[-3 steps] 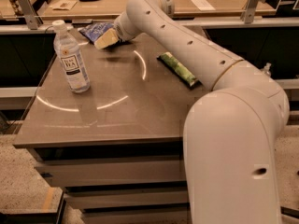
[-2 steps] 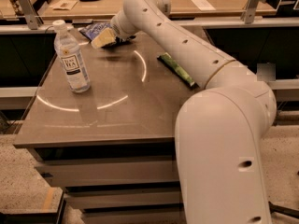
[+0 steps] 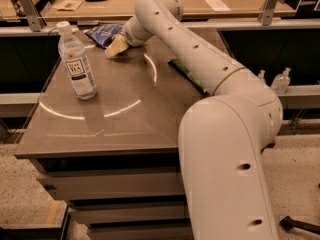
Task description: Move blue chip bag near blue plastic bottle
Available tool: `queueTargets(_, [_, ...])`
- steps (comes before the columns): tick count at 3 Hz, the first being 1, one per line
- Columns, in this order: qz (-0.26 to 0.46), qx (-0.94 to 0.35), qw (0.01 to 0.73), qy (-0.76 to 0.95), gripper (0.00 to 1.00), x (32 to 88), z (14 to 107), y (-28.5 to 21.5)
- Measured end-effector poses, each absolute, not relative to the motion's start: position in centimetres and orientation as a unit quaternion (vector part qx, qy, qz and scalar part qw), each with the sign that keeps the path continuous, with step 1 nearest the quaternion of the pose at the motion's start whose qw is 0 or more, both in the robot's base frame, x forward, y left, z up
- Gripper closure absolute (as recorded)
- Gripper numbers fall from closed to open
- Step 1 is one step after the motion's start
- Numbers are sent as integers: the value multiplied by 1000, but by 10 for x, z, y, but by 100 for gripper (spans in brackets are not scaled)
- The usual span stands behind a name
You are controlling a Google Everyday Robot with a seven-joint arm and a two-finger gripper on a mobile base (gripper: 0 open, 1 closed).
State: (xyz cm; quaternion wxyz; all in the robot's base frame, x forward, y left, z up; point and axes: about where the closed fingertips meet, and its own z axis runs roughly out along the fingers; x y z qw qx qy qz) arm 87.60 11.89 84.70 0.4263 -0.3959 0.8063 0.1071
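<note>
**Status entry: chip bag not yet beside the bottle**

- Item 1, the small crumpled dark blue foil chip bag: it lies at the far edge of the grey-brown rectangular table, left of that edge's middle. It rests flat on the surface and is not lifted.
- Item 2, the tall clear bluish plastic bottle with white cap and white label: it stands upright by the left edge, about midway along it. The bag sits beyond it and to its right, apart from it.
- Item 3, my tan-tipped gripper: it is low over the table at the bag's near right side, just beside it or touching it. I cannot tell whether it is open or closed, nor whether I have any hold on the bag.
- Item 4, the long flat green chip bag: it lies toward the right edge, partly under my arm, and has no part in this job.

Done, by my judgement: the reach to the bag.
Left: securing the bag, carrying or sliding it toward the left edge, and leaving it close to the bottle without knocking the bottle over.
</note>
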Motion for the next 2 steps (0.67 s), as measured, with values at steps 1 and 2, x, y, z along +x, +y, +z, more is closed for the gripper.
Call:
queueTargets(1, [111,-403,425,803,41,880,850,115])
queueTargets(2, [121,-404,419,804,64,877,850,111])
